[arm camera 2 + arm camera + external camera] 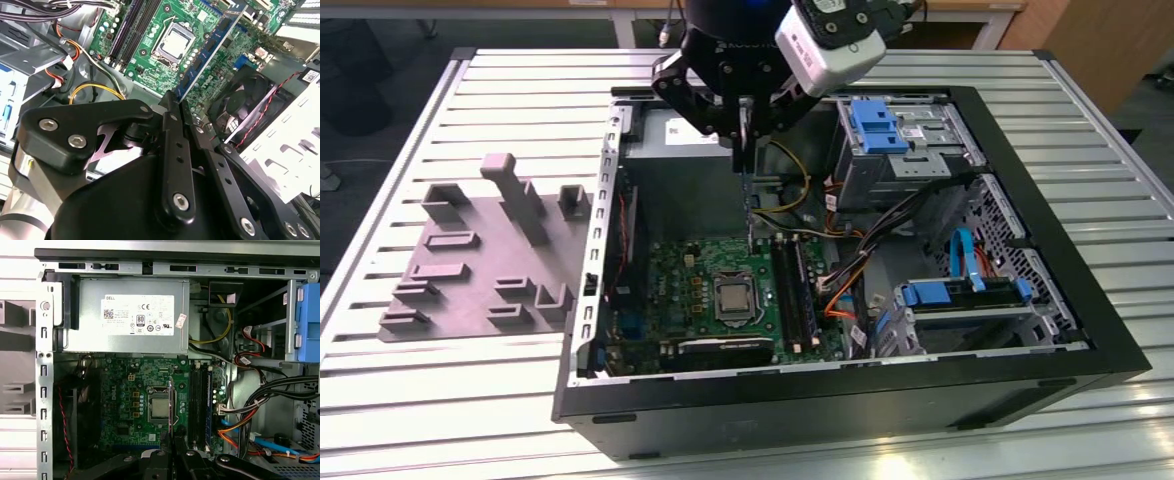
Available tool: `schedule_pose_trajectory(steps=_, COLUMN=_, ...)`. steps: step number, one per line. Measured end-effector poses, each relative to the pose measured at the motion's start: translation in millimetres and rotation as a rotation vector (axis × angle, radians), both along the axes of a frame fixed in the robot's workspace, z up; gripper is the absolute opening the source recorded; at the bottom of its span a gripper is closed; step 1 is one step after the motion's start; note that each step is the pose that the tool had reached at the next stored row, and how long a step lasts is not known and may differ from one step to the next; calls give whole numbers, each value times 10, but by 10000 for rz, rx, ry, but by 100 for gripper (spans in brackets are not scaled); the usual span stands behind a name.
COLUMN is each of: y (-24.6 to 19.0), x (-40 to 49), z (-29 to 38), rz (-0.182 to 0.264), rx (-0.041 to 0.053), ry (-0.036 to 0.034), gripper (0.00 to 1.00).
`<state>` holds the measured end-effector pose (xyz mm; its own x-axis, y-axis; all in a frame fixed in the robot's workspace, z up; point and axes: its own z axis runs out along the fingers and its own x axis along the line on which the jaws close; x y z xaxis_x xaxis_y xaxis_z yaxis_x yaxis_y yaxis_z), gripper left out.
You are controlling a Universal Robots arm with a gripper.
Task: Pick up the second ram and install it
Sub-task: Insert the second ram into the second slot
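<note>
The second ram (209,50), a thin dark blue-green stick, hangs upright from my gripper (743,150), which is shut on its upper end. In the exterior view the stick (747,200) points down into the open computer case, above the green motherboard (707,290) and apart from it. In the first wrist view I see it edge-on (171,405) just beside the processor (159,408), with my gripper (172,446) behind it. The long black memory sockets (196,405) lie a little to one side of the stick, and they also appear in the exterior view (787,290) and the second wrist view (135,25).
A grey moulded tray (467,260) with raised blocks sits on the slatted table at the exterior view's left. Inside the case are the power supply (135,320), cable bundles (854,250), a black fan (250,100) and blue drive brackets (874,125). The black case walls (854,390) ring the motherboard.
</note>
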<state>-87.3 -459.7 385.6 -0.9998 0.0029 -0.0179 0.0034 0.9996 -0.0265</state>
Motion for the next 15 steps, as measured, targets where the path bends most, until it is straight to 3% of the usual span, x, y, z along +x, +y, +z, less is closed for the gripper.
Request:
schedule_pose_trajectory(steps=9, y=0, x=100, z=-15, rz=-50, rx=0, ry=0, gripper=14)
schedule_pose_trajectory(steps=15, y=0, x=116, z=-23, rz=-386, rx=-17, ry=1, gripper=14)
